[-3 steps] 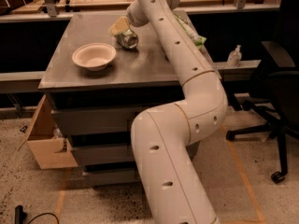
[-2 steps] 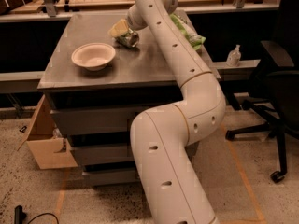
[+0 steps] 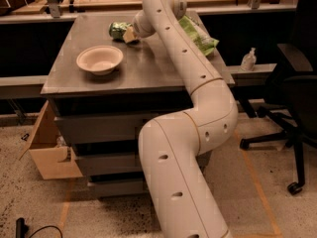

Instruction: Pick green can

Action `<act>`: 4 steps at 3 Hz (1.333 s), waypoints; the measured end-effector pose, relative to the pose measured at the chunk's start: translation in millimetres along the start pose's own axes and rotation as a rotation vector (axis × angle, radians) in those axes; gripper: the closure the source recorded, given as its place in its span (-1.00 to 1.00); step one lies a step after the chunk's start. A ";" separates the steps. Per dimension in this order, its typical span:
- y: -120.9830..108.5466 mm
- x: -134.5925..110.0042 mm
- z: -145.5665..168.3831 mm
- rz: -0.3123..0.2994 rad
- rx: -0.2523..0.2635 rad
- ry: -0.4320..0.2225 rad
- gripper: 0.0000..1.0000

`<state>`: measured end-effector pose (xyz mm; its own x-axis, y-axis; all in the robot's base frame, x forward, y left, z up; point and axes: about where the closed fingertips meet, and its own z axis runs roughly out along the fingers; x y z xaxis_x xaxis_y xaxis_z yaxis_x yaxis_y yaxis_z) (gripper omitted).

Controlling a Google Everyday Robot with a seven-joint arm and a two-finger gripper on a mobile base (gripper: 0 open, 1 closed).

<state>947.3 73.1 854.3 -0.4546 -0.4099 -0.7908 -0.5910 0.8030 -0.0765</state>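
Note:
The green can [image 3: 118, 29] lies on its side at the back of the grey table [image 3: 148, 68], behind the bowl. My gripper [image 3: 130, 34] is at the end of the long white arm, low over the table and right against the can's right end. The wrist hides the side where the gripper meets the can, so I cannot tell whether the can is held.
A beige bowl [image 3: 99, 59] sits on the table's left front. A crinkled light-green snack bag [image 3: 198, 33] lies at the right edge. A workbench runs behind the table. A black office chair [image 3: 292, 108] stands at the right, a cardboard box [image 3: 49, 152] at the lower left.
The can now lies further left and further back on the table than before. The gripper, earlier to the can's upper left, is now at its right end. The bowl has not moved.

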 end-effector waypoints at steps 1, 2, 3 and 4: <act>10.4 -5.0 -4.4 -0.061 -0.045 -0.017 0.45; 21.3 -14.7 -16.9 -0.157 -0.075 -0.025 0.34; 26.5 -22.7 -28.5 -0.201 -0.086 -0.030 0.59; 18.6 -22.1 -45.0 -0.212 -0.084 -0.021 0.99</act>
<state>916.4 77.7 897.8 -0.3004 -0.5559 -0.7751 -0.7256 0.6606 -0.1926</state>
